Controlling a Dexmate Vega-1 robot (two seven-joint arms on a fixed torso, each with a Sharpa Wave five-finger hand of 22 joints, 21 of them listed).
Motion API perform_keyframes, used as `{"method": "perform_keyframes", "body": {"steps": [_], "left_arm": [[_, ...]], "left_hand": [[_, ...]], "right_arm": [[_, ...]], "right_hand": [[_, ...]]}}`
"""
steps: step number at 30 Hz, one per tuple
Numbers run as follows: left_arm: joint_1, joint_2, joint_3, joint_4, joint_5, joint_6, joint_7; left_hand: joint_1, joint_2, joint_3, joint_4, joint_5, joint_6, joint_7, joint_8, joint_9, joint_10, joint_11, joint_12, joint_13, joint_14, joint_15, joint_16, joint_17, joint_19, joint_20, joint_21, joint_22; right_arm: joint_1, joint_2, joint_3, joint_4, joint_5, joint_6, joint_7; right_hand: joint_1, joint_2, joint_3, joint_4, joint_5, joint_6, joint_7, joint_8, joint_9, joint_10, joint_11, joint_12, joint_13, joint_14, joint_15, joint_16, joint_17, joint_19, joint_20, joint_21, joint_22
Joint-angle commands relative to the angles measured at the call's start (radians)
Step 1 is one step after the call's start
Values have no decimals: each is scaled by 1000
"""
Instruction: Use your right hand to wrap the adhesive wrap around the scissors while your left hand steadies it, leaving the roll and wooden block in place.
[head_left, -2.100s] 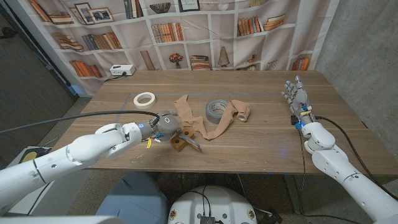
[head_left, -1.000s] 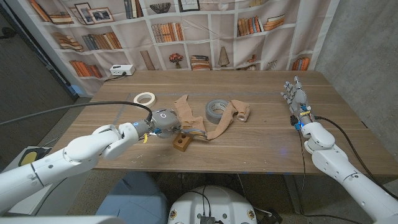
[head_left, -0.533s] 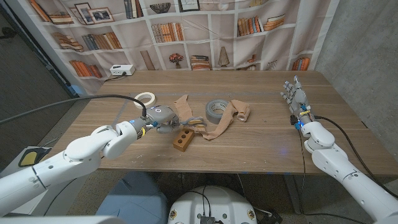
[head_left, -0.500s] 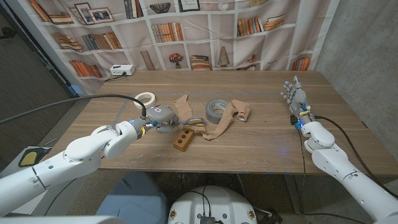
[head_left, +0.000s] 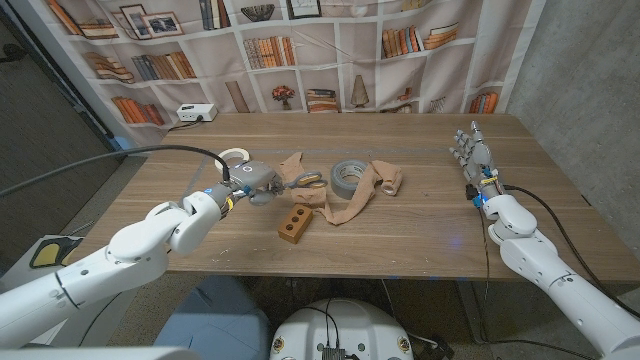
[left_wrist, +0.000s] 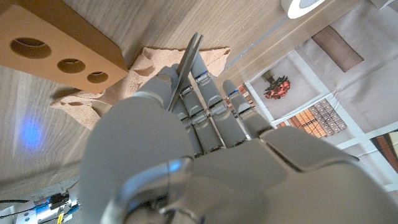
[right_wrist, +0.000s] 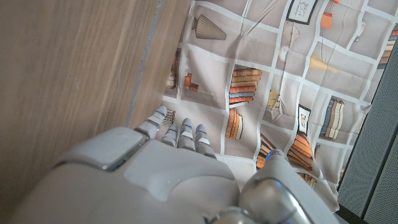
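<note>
Wooden table (head_left: 420, 225): left hand (head_left: 255, 183) has lifted the scissors (head_left: 300, 183) clear of the block (head_left: 293, 224), gripping them; right hand (head_left: 475, 152) waits, fingers spread.

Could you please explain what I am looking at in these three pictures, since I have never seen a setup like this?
This is a two-armed robot at a wooden table. One picture looks down from its head; the other two come from cameras on its wrists, so they appear turned. The left hand holds the scissors above a tan adhesive wrap. The right hand stands open at the table's far side, holding nothing. On the table also lie a wooden block with holes, a grey tape roll and a white tape roll.
</note>
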Motion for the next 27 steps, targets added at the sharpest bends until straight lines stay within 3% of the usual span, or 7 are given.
{"method": "perform_keyframes", "body": {"steps": [1,27], "left_arm": [[-1,-20,17,-28,9,106,-7],[37,-55,7,-75,-45,262,57]], "left_hand": [[27,10,-7,2,4,13,14,-1,3,26,-17,-4,13,52,-42,1,1,8,1,8,2],[41,12,-18,6,4,10,22,-17,3,31,-8,-16,12,62,-41,-3,4,8,5,24,4]], "right_arm": [[15,7,-15,13,-6,10,19],[9,-9,-23,-8,-42,28,9]], "right_hand": [[4,10,4,-6,-1,10,0,2,5,10,4,1,5,-6,-4,4,0,-7,6,0,3],[27,11,13,-24,-3,6,-4,0,5,25,-3,6,7,-12,-4,3,-1,-15,12,-1,3]]}}
